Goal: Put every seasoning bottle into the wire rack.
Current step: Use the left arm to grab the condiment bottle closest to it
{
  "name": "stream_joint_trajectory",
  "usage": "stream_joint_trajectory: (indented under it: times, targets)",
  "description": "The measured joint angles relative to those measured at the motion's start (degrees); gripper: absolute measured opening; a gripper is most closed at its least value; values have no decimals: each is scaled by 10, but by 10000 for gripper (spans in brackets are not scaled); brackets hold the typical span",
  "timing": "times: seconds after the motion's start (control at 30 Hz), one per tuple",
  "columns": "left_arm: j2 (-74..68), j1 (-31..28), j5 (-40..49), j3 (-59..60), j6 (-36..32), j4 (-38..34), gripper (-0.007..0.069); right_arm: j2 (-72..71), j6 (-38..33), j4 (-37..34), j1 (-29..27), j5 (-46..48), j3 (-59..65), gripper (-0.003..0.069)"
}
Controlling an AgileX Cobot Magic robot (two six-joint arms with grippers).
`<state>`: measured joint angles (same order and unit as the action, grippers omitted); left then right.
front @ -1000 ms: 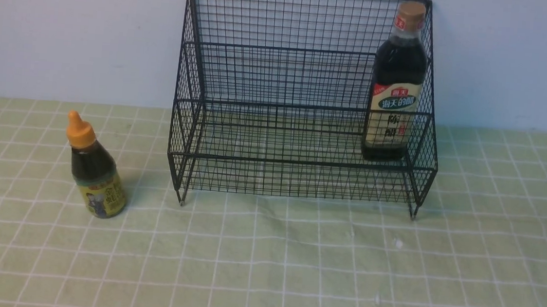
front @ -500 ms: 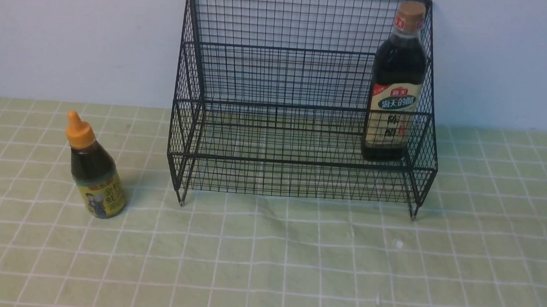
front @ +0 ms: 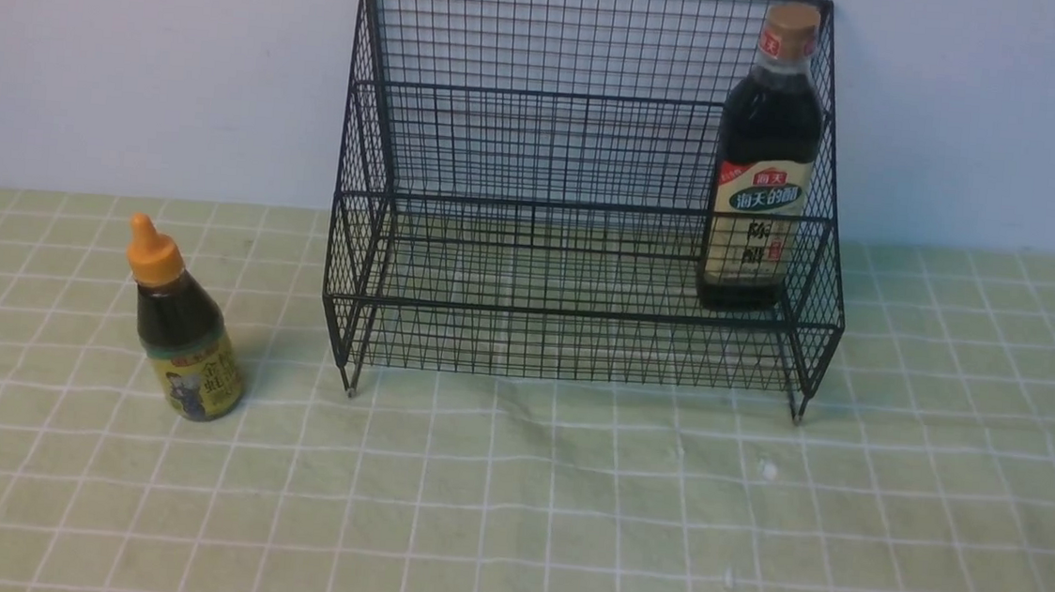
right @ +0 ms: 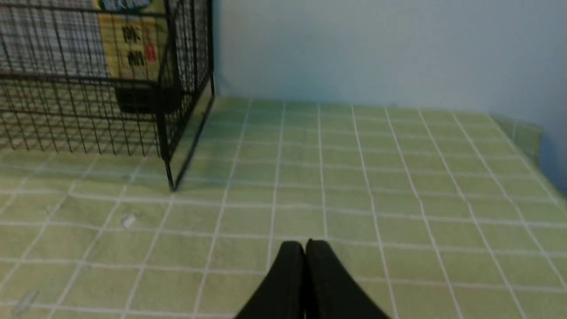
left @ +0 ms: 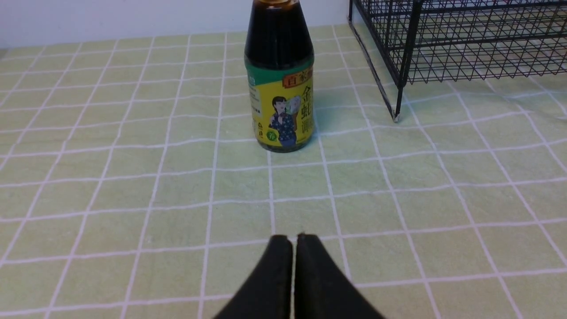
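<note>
Seemingly full, stiff and slick, the short bottle (front: 184, 335) stands on the counter (front: 567, 506) left of the rack (front: 573, 311) holding the tall bottle (front: 764, 164), so we judge its labelled belly the best grip for our clenched, empty left end effector (left: 294, 239).

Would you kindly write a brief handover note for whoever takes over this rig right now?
Left gripper: shut, empty, facing the short bottle without touching it.
Right gripper: shut, empty, over the tablecloth.
Done: tall bottle stands upright inside the wire rack, at its right end.
Left: short bottle stands on the tablecloth, left of the rack; it goes in next.
</note>
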<state>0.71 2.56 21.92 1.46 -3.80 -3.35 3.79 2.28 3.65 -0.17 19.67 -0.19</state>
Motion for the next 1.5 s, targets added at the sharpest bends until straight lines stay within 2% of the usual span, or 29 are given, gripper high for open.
stream_joint_trajectory:
  times: [0.3, 0.73, 1.5]
  targets:
    - [0, 0, 0, 0, 0, 0, -7, -44, 0, -31, -3, 11, 15, -12]
    - [0, 0, 0, 0, 0, 0, -7, -44, 0, -37, 52, 13, 15, -12]
    - [0, 0, 0, 0, 0, 0, -7, -44, 0, -37, 54, 13, 15, -12]
